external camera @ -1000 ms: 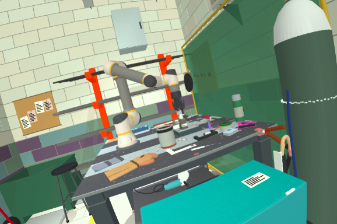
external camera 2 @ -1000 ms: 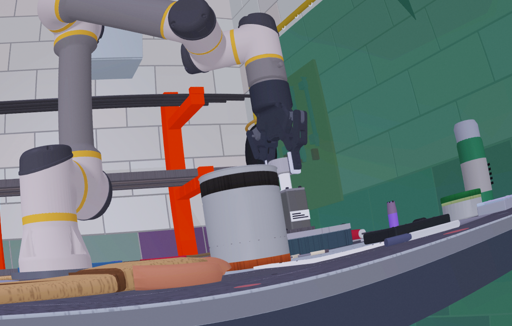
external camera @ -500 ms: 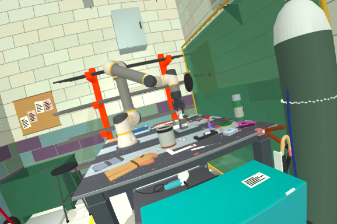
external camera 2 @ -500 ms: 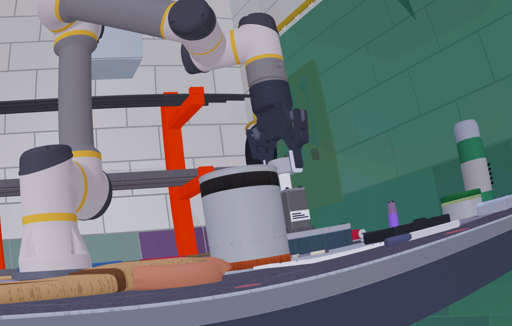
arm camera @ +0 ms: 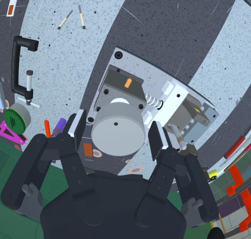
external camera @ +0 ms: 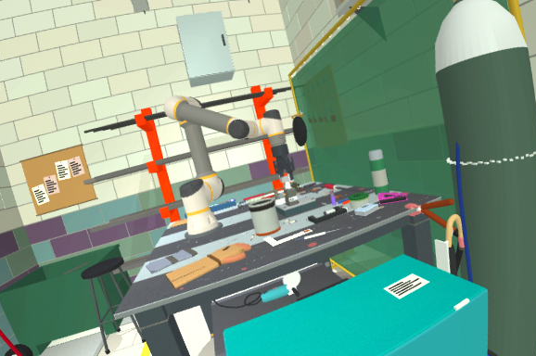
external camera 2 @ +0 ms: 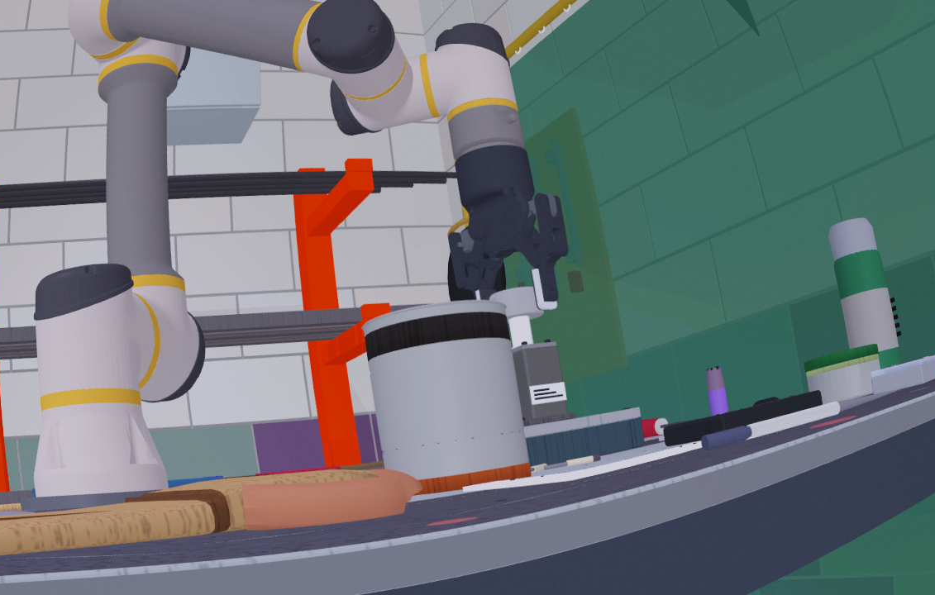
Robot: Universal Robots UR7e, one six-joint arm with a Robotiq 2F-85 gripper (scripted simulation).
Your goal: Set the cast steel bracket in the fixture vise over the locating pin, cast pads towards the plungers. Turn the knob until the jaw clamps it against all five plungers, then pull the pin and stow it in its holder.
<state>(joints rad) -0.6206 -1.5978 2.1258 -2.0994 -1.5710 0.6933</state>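
Observation:
The cast steel bracket [arm camera: 187, 115] sits in the fixture vise [arm camera: 149, 98] between the white jaw [arm camera: 172, 102] and a row of small white plungers [arm camera: 195, 118]. A pale locating pin [arm camera: 178, 136] stands at the bracket's near side. The round grey knob [arm camera: 118, 128] rises on a post above the vise's gearbox. My gripper [arm camera: 117, 133] is open, its fingers on either side of the knob and apart from it, and holds nothing. An orange peg [arm camera: 128, 83] pokes from the grey block behind the knob. In the second side camera the gripper [external camera 2: 511, 285] hovers at the knob's top.
A grey can [external camera 2: 445, 392] with a black band stands on the bench in front of the vise. A black C-clamp [arm camera: 22, 67] lies to one side. A green-lidded tin [arm camera: 15, 120], a purple marker [arm camera: 59, 126] and small tools lie near the bench's far edge.

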